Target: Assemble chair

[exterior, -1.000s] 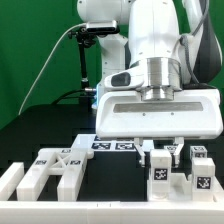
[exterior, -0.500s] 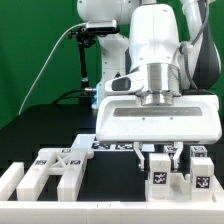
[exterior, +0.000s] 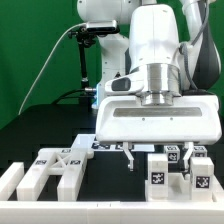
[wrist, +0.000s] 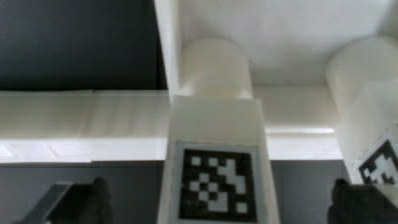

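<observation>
- You'll find the arm fills most of the exterior view and hides much of the black table behind it.
- The chair pieces lie along the near edge. A flat latticed piece is at the exterior view's left, clear of the frame's lower edge.
- A tagged block stands at the exterior view's right, with a second tagged block just beside it.
- The gripper is spread wide and grips nothing. Its dark fingers straddle the first tagged block, clear of it on both sides.
- The block's tag is a black-and-white square pattern (sharp in the wrist view).
</observation>
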Motion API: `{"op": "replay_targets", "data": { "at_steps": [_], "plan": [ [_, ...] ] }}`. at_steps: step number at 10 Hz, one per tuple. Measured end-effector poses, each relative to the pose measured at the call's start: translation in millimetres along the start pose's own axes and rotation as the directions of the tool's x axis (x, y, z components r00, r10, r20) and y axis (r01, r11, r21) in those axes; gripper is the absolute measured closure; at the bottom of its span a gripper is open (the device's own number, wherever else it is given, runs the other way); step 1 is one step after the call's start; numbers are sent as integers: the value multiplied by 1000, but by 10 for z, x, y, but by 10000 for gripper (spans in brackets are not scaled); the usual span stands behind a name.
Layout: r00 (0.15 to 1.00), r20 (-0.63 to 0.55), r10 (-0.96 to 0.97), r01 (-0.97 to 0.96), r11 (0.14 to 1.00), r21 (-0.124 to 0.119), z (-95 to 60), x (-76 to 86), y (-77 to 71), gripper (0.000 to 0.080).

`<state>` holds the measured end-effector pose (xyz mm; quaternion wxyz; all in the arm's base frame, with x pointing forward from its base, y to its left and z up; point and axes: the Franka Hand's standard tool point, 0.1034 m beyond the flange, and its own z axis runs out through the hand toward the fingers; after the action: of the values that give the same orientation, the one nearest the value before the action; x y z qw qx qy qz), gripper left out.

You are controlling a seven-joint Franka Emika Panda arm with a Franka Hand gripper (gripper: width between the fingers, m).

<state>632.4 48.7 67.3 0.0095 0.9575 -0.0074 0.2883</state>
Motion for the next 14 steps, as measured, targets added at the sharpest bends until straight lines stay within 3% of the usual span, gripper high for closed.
{"op": "replay_targets", "data": {
  "at_steps": [4,6,7,8,10,11,12,14],
  "plan": [
    [1000,0,0,0,1000,0,-7,12,8,150],
    [999,50,0,0,1000,11,-121,202,57,150],
    [995,104,5,-7,1000,24,-119,286,50,150],
    [995,99,7,-9,1000,20,-91,334,76,150],
    [961,277,16,-30,998,46,-34,261,43,150],
    [943,334,16,-36,998,52,-17,284,63,150],
    [908,419,29,-57,997,54,-19,191,48,150],
    [857,513,56,-86,996,34,-45,113,-10,150]
  ]
}}
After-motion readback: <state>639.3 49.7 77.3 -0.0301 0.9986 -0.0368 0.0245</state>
